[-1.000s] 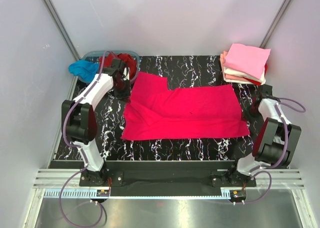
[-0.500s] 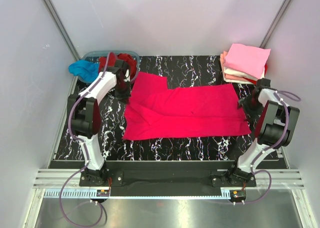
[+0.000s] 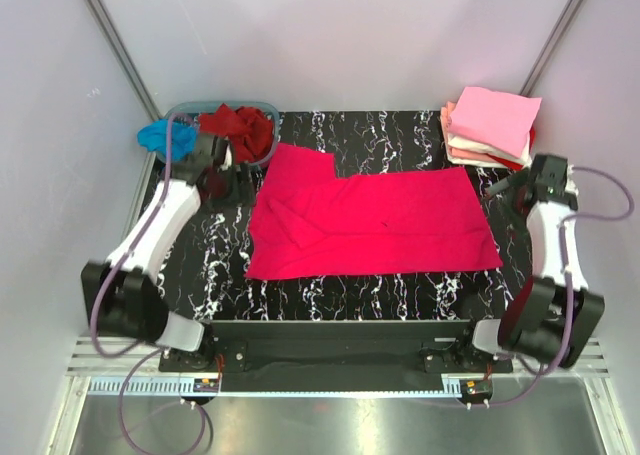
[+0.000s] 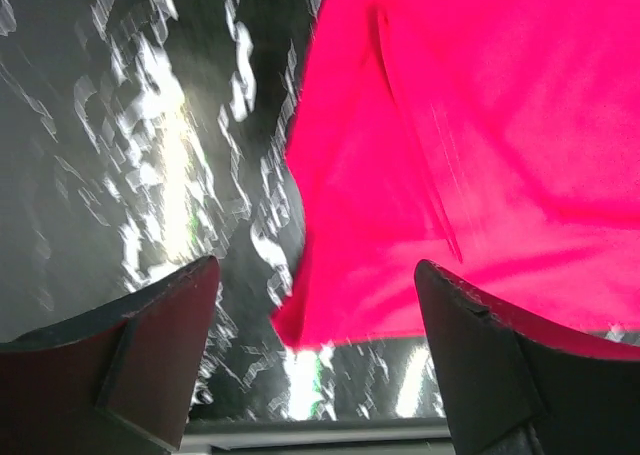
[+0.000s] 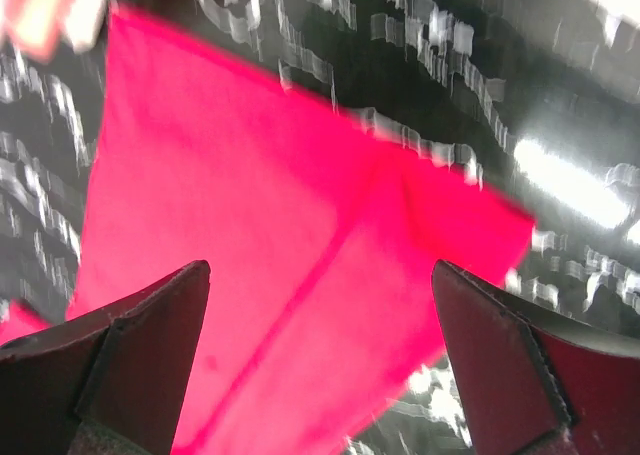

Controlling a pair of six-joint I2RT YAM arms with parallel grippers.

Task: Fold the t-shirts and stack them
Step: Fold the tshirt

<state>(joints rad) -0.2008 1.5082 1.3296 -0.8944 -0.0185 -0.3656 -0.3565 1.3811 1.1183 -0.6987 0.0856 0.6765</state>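
i see the bright pinkish-red t-shirt [image 3: 370,225] spread flat in the middle of the black, white-veined table [image 3: 390,135], its left edge rumpled into folds. a stack of folded tees [image 3: 492,127], pale pink on top, sits at the far right corner; a dark red tee [image 3: 240,127] lies in the clear tub [image 3: 195,108] at the far left, a turquoise tee [image 3: 160,137] hanging over its side. plain pale walls [image 3: 350,35] close the cell in. the left gripper [image 4: 315,267] hovers by the shirt's far left corner, jaws spread wide, holding nothing. the right gripper [image 5: 320,270] hangs beside the shirt's right edge, equally wide, empty.
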